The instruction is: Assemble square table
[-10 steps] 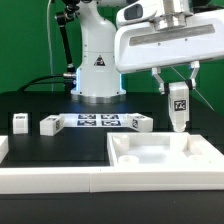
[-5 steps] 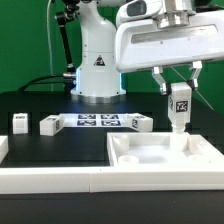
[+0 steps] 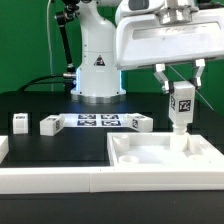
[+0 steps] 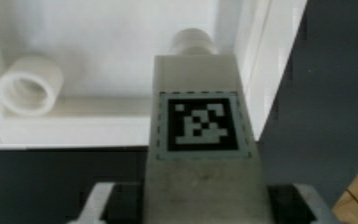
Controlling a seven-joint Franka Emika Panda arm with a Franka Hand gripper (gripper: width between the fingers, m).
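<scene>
My gripper (image 3: 181, 86) is shut on a white block leg (image 3: 181, 106) and holds it upright. The leg's lower tip sits just above the far right corner of the white square tabletop (image 3: 160, 182), which lies with its raised rim up. In the wrist view the leg (image 4: 202, 120) shows its black-and-white tag, and my gripper (image 4: 201, 205) clamps it from both sides. Beyond it lie the tabletop's inner floor (image 4: 105, 125) and one round corner post (image 4: 30, 85) (image 4: 195, 40). Three more legs (image 3: 19, 123) (image 3: 48, 125) (image 3: 138, 123) lie on the black table behind the tabletop.
The marker board (image 3: 98, 121) lies flat between the loose legs, in front of the robot base (image 3: 97, 70). A long white rail (image 3: 50, 181) borders the black surface at the front, on the exterior view's left.
My gripper and the held leg have shifted slightly toward the exterior view's right and a little up. The other parts have not moved.
</scene>
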